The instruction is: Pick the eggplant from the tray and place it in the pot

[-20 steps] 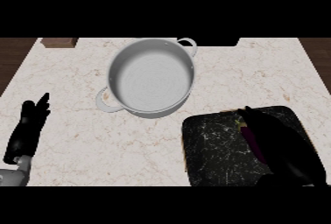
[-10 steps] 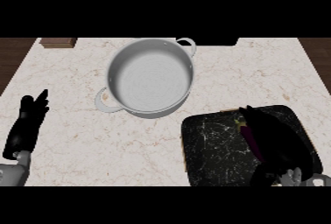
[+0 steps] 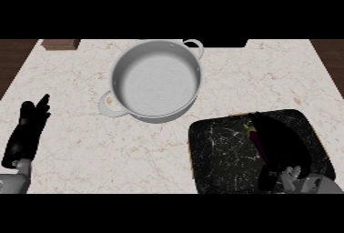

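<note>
a pale marbled desk [image 3: 80,136] is seen from above. a grey two-handled pot [image 3: 156,81] stands near its far middle, with nothing visible inside. a dark tray [image 3: 222,154] is set at the near right, and the purple eggplant [image 3: 272,139] lies on its right half. the right robot hand [image 3: 285,175] is curled over the eggplant's near end. the left robot hand [image 3: 30,129] is rested at the left edge, fingers straight.

No readable text from my seat.
I find no labels, brands, numbers or signs on anything in view.
</note>
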Controlling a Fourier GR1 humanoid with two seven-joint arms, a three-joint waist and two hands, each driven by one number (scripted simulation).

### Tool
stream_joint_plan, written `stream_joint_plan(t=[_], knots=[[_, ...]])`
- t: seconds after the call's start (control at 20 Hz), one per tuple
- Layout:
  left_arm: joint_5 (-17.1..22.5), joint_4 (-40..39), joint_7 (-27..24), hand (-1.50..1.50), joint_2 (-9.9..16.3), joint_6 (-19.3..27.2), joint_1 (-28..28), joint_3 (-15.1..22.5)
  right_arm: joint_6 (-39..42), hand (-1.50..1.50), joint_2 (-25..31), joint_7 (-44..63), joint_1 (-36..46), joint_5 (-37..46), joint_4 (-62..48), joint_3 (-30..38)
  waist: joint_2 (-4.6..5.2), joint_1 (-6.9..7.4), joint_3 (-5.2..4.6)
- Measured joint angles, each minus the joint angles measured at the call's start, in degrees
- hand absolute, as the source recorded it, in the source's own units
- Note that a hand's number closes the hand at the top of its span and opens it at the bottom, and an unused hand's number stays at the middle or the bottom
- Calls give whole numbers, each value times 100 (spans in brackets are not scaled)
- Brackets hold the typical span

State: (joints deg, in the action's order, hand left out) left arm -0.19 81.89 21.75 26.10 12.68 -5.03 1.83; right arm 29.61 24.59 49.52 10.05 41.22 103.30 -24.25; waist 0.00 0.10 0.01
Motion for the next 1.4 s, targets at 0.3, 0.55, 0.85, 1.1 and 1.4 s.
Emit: stream_joint_plan(t=[0.3,0.55,0.85,1.1,1.4], knots=[[-121,198,13,0,-106,-210,179,-177,-112,-150,-248,-306,103,518,-507,130,-3,12,-1],[-350,178,142,0,-336,-195,0,-215,55,-150,-383,-413,180,688,-864,389,0,0,0],[-500,42,-22,0,-442,-353,22,-441,-59,-150,-645,-697,161,1013,-1385,504,0,1,0],[-543,-24,-23,0,-499,-564,-71,-637,-236,-150,-797,-967,3,1226,-1639,636,-1,-4,0],[-757,121,18,0,-676,-618,16,-701,-226,-150,-858,-1276,59,1365,-1895,928,-1,-3,0]])
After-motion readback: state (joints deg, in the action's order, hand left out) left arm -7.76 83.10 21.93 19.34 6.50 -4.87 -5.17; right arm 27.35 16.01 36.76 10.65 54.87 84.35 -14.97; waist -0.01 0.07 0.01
